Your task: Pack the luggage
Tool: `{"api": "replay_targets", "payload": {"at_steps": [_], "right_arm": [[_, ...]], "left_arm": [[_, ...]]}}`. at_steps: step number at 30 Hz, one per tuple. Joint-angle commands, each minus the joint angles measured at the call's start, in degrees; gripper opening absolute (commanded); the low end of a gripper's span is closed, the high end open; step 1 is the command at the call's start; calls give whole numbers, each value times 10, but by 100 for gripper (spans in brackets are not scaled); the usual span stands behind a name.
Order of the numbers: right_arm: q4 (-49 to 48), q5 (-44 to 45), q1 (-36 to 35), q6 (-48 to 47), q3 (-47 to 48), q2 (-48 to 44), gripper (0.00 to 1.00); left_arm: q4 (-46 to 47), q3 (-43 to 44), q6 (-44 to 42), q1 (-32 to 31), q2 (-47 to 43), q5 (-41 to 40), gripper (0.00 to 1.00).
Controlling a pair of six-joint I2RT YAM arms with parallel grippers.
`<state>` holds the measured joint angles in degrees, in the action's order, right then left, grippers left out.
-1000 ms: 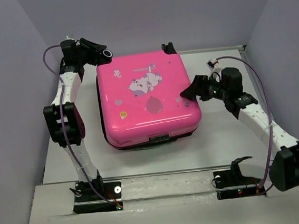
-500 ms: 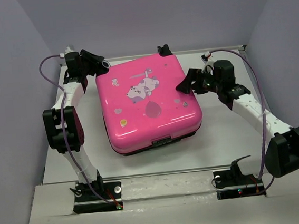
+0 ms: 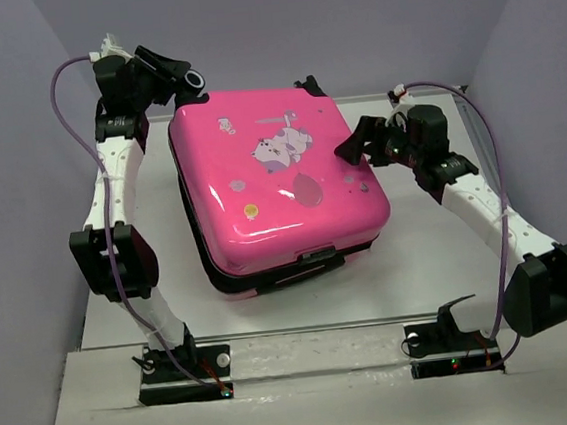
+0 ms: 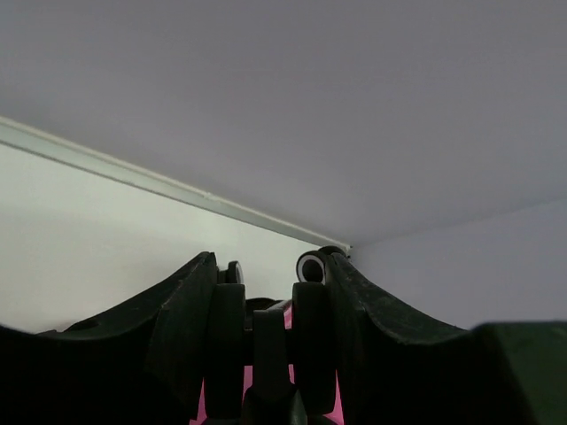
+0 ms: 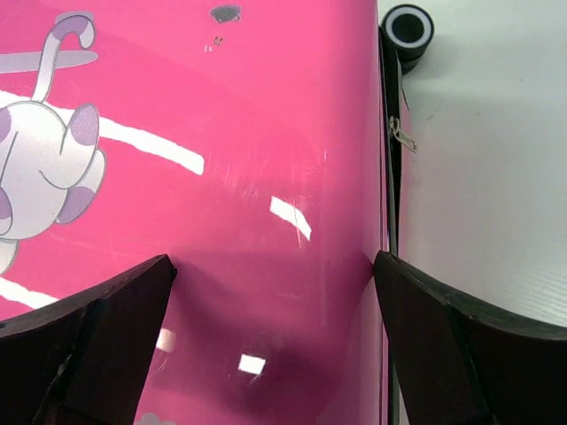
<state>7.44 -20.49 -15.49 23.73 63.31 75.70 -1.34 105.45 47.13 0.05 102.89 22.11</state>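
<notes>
Pink luggage lies shut and skewed on the table. Its far corner is caught by the left hand, whose fingers pinch a caster wheel between them. The right hand, fingers spread wide, hovers over the case's glossy side edge with the zip seam beneath one finger; whether it touches cannot be made out. The case is already being raised by that corner. Doing that well calls for a firm pinch on the caster, a steady brace from the spread hand against the slippery shell, and both arms moving together.
</notes>
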Motion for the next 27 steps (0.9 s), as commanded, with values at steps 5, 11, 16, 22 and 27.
{"api": "replay_targets", "payload": {"at_steps": [5, 11, 16, 22, 27], "right_arm": [[110, 9, -17, -46, 27, -50, 100], [144, 8, -17, -53, 5, -139, 98], [153, -13, -17, -40, -53, -229, 81], [180, -28, -17, -34, -102, -295, 45], [209, -86, -104, -35, -89, -318, 7]], "left_arm": [[62, -99, -3, -1, 21, 97, 6], [56, -120, -13, 21, 43, 94, 6], [49, -139, -26, 23, 40, 87, 6], [53, -188, -36, 25, 3, 88, 6], [50, -227, -46, 31, -24, 72, 6]]}}
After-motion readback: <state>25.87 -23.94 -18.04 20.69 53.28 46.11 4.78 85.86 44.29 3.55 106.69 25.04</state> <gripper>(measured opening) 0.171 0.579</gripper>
